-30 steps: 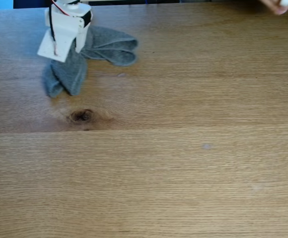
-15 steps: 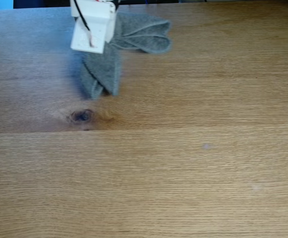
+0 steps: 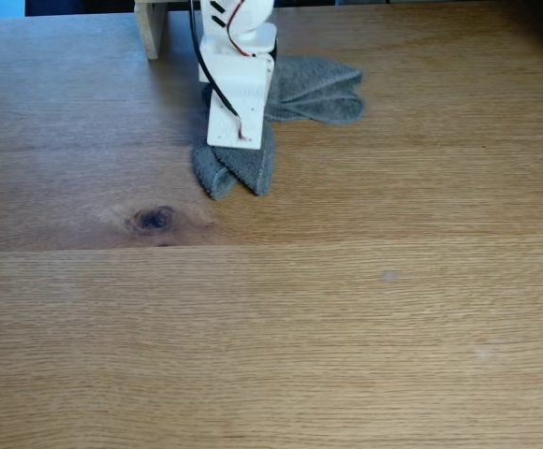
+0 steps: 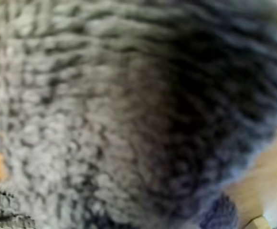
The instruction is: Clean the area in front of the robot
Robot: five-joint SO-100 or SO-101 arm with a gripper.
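Observation:
The robot, a white arm with red and black wires, reaches down at the top centre of the fixed view. Its flat white gripper point(image 3: 238, 133) presses onto a crumpled grey terry cloth point(image 3: 316, 88) that lies on the light-brown wooden tabletop point(image 3: 346, 327). One fold of the cloth sticks out below the gripper plate and another spreads to its right. The fingertips are hidden behind the plate and the cloth. The wrist view is close on the blurred grey cloth point(image 4: 129, 109), with slivers of tabletop point(image 4: 274, 157) at the edges.
A pale wooden post point(image 3: 150, 28) stands at the back edge, left of the arm. A dark knot point(image 3: 153, 219) marks the wood below and left of the cloth. Small pale smudges point(image 3: 390, 276) lie further forward on the right.
The gripper and the cloth have slid together to the right along the back of the table, about 150 pixels in a second. A hand at the top right corner is only just in view.

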